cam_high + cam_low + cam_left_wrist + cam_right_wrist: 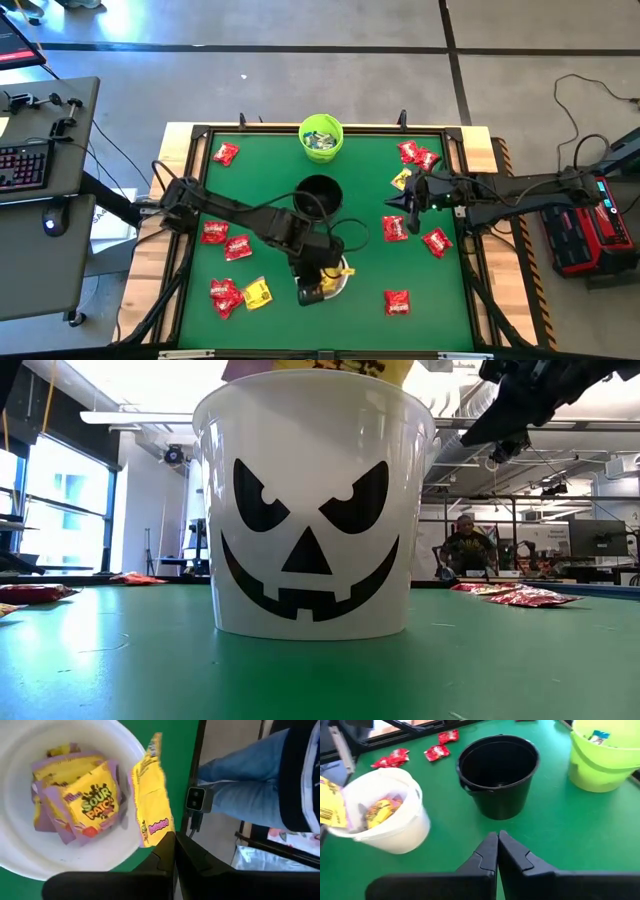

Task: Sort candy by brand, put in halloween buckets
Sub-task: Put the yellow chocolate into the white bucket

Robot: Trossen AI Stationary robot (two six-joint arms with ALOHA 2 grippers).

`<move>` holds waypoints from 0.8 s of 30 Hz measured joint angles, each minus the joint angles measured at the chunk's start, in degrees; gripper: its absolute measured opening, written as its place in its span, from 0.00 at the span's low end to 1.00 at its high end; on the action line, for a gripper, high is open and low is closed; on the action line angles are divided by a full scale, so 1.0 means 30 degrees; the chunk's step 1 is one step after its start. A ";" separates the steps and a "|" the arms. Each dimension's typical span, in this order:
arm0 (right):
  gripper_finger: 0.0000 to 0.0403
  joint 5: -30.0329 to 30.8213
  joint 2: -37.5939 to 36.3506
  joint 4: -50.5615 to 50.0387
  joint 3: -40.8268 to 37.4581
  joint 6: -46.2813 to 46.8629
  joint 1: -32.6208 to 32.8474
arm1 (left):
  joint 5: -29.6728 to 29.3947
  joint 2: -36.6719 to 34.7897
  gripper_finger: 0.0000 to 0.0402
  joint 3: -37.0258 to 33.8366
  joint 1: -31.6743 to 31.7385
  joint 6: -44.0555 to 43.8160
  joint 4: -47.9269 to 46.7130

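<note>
While a yellow candy packet [151, 795] is pinched between the closed fingers of the left gripper [174, 851], it is held above the rim of the white bucket [338, 284], which stands at the near edge of the green table [400, 330]. Several yellow packets [80, 800] are seen lying inside that bucket, and a black jack-o'-lantern face [310, 540] is printed on its side. Just left of it, another yellow packet [258, 293] and red packets [226, 296] are scattered on the mat, and a single red packet [397, 301] lies to its right. Farther back, the black bucket [319, 194] is placed near the table's middle and appears empty. To its right, the right gripper [403, 201] is held above the mat with its fingers pressed together on nothing, red packets [436, 242] lying around it. At the far edge, the lime green bucket [321, 137] is seen with pale packets [597, 736] inside. Beyond the table, a seated person [465, 545] is visible in the room
</note>
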 joint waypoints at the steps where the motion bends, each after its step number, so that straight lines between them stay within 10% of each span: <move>1: 0.00 0.0283 0.0010 -0.0025 0.0000 -0.0054 0.0000 | -0.0095 0.0070 0.00 0.0005 0.0076 0.0190 -0.0024; 14: 0.00 0.3047 0.0025 -0.1499 0.0015 0.0230 0.0000 | -0.0870 0.1428 0.01 -0.0015 0.1761 0.3159 -0.0578; 24: 0.00 0.3996 0.0025 -0.2874 0.0015 0.0250 0.0000 | -0.2619 0.1246 0.21 -0.0007 0.1934 0.3217 -0.1927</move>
